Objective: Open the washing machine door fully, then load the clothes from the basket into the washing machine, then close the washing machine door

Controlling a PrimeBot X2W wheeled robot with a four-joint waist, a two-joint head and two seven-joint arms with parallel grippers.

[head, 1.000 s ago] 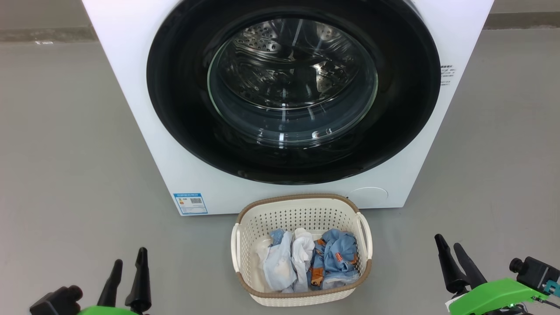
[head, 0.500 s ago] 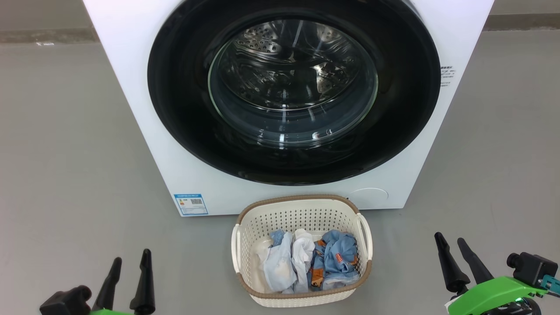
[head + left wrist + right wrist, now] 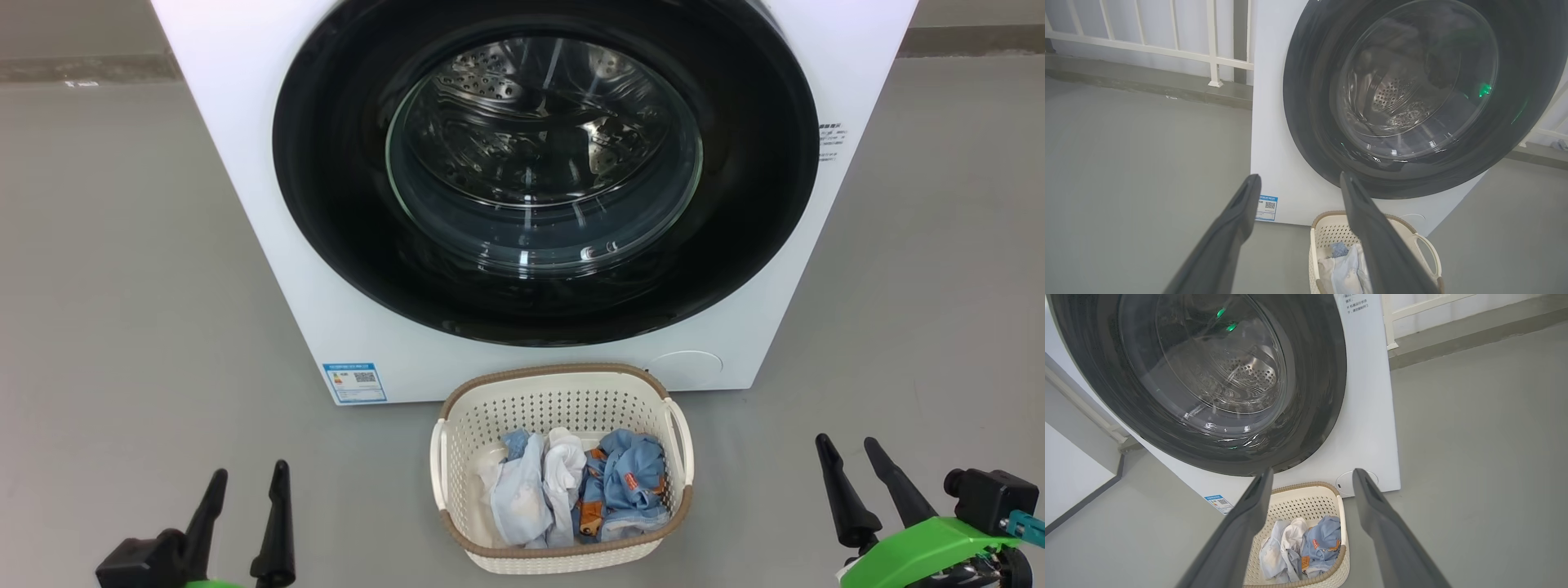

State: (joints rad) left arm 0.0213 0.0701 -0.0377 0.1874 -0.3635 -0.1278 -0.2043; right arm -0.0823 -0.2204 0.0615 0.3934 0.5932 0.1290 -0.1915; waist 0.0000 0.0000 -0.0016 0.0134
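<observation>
Plainly, one basket [image 3: 563, 369], three clothes [image 3: 563, 490], one closed door [image 3: 326, 204], left claw [image 3: 250, 470], right claw [image 3: 845, 441] released

**Washing machine door** [image 3: 543, 163] shut across front of washing machine [image 3: 245, 163]: drum mouth blocked. 
**Basket** [image 3: 563, 404] on floor [image 3: 122, 286], centre, just before machine's foot. Top open from above, clothes [image 3: 571, 490] heaped low inside. 
**Passage:** bare floor left and right of basket. 
**Left end effector** [image 3: 251, 469] near left, right end effector [image 3: 845, 440] near right. Both spread, well apart from basket. 
**Railing** [image 3: 1210, 41] far left, behind machine.
</observation>
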